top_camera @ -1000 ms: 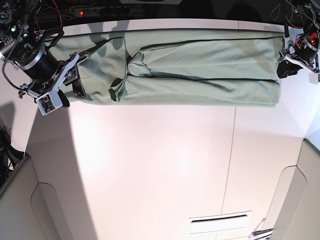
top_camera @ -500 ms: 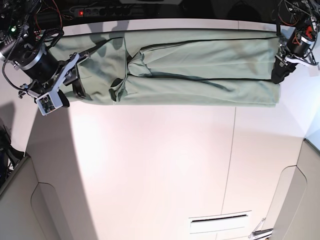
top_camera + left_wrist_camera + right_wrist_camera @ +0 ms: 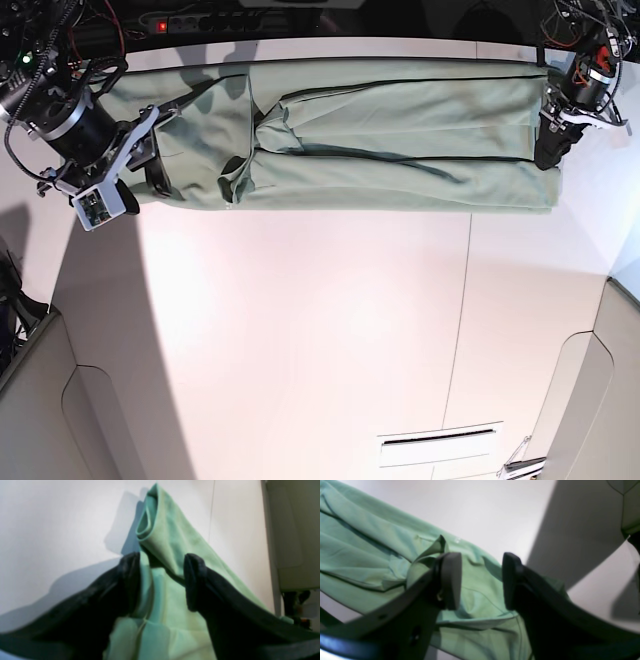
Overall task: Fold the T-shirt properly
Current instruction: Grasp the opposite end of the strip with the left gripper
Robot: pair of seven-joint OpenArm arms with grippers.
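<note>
Lying lengthwise left-to-right along the far table [image 3: 320,330], the T-shirt [image 3: 400,130] meets the left tool [image 3: 551,150], spread over its right end; right tool [image 3: 150,170] gapes over the collar end.

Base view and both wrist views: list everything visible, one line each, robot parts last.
T-shirt: one, pale sage green, folded lengthwise along the table's far edge.
Table: one, white, filling most of the base view.
Power strip: one, black with a red light, behind the table.
Left gripper: one, black, jaws apart astride the shirt's end on the base view's right.
Right gripper: one, black, jaws apart over the collar end.
</note>
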